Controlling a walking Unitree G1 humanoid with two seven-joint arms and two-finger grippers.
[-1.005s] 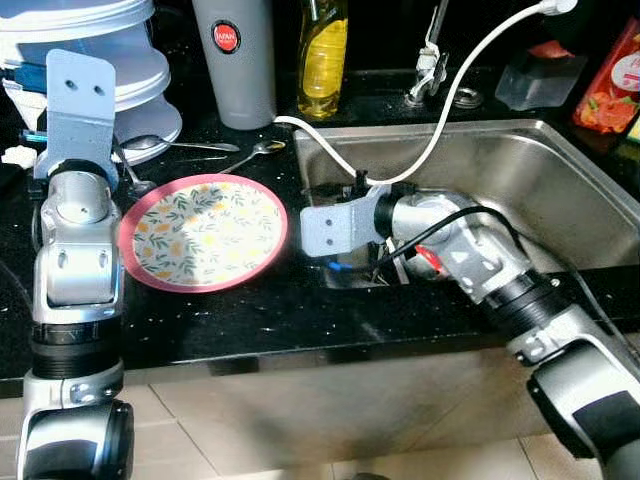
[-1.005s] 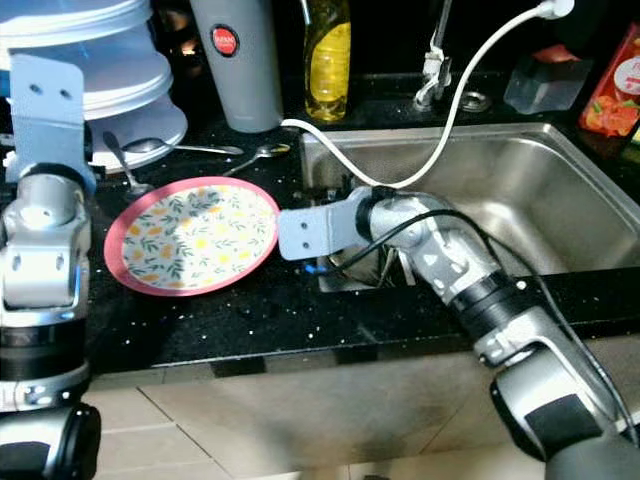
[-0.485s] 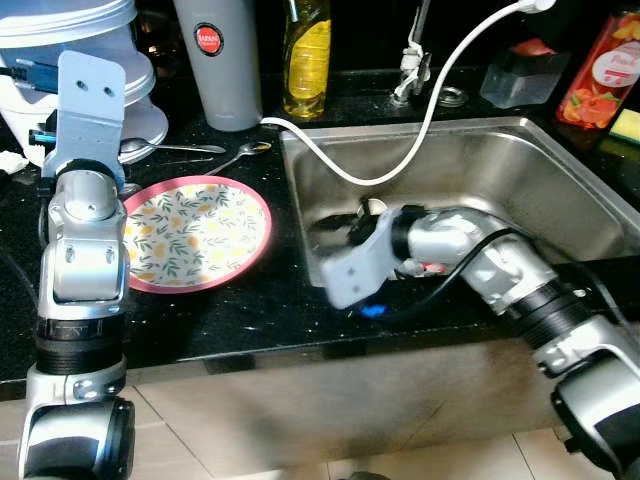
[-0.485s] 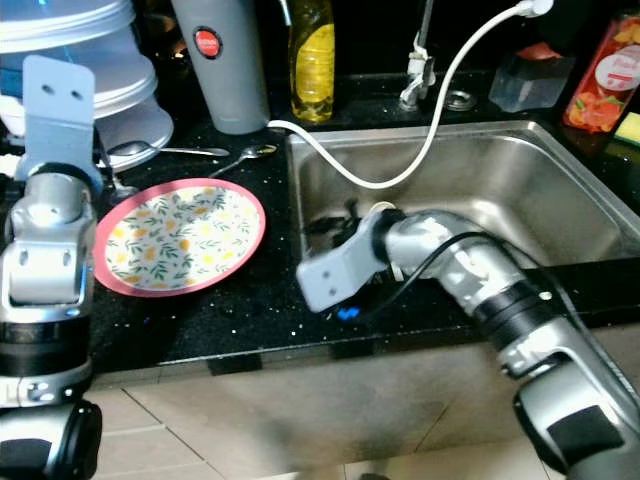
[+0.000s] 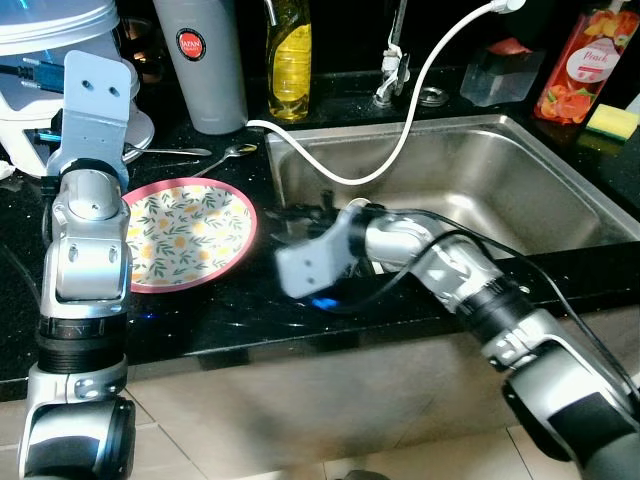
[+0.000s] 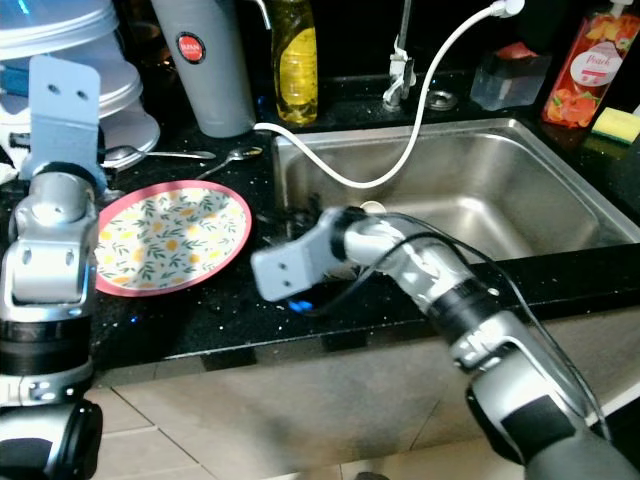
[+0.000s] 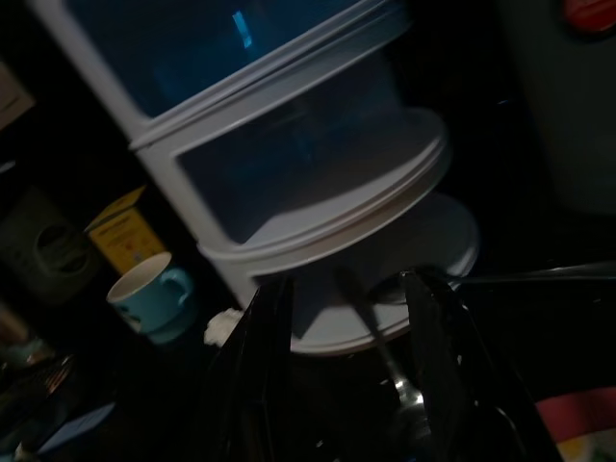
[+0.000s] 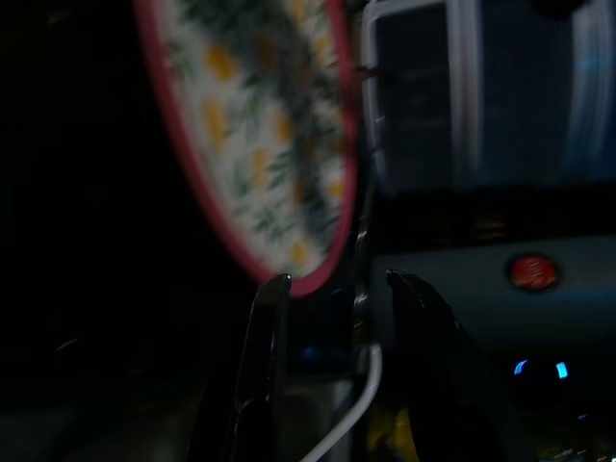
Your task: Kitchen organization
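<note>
**Both pincers parted, plate between them on the counter**

The left gripper (image 7: 342,289), fingers parted and holding nothing, points at the white stacked containers (image 7: 289,173). The floral plate (image 5: 180,232) lies flat just ahead of the right gripper (image 8: 327,289), also parted and holding nothing, at the sink (image 5: 520,190) edge.

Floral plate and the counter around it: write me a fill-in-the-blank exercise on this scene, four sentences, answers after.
1. The floral plate has a rim coloured ____.
2. The plate lies flat on the black ____, left of the sink.
3. The white hose droops from the faucet down into the ____.
4. The yellow dish soap bottle stands to the right of the tall grey ____.

Missing words: pink; countertop; sink; tumbler
</note>
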